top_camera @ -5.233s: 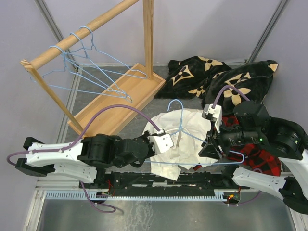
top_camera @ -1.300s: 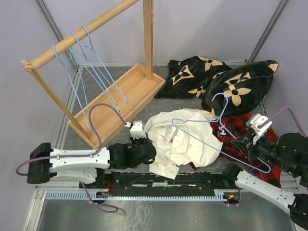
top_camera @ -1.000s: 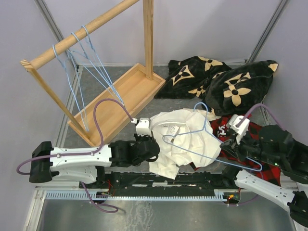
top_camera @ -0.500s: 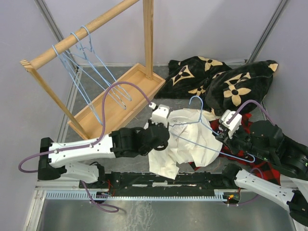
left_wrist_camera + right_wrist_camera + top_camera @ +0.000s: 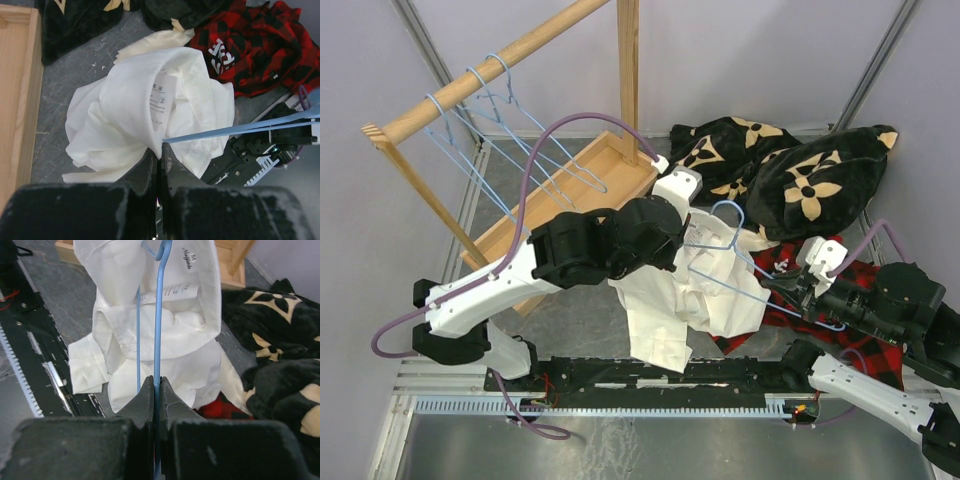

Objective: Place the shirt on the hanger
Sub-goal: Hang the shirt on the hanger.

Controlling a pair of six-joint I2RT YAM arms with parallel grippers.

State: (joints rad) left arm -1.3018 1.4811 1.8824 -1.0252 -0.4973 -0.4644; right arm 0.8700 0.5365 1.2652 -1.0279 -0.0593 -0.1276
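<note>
The shirt [image 5: 130, 100] is pinched just ahead in the closed left claw [image 5: 159, 150]. The hanger [image 5: 159, 315] is clamped in the closed right claw [image 5: 156, 382], its far end against the shirt. Threading is judged barely begun; both shoulders remain.

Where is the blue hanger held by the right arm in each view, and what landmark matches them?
Top external: the hanger slants right of centre, across the shirt.
Left wrist: the hanger is a thin line from centre to the right edge.
Right wrist: the hanger runs upright through the centre.
Shared landmark: the shirt, cream-white, in all three views.
</note>
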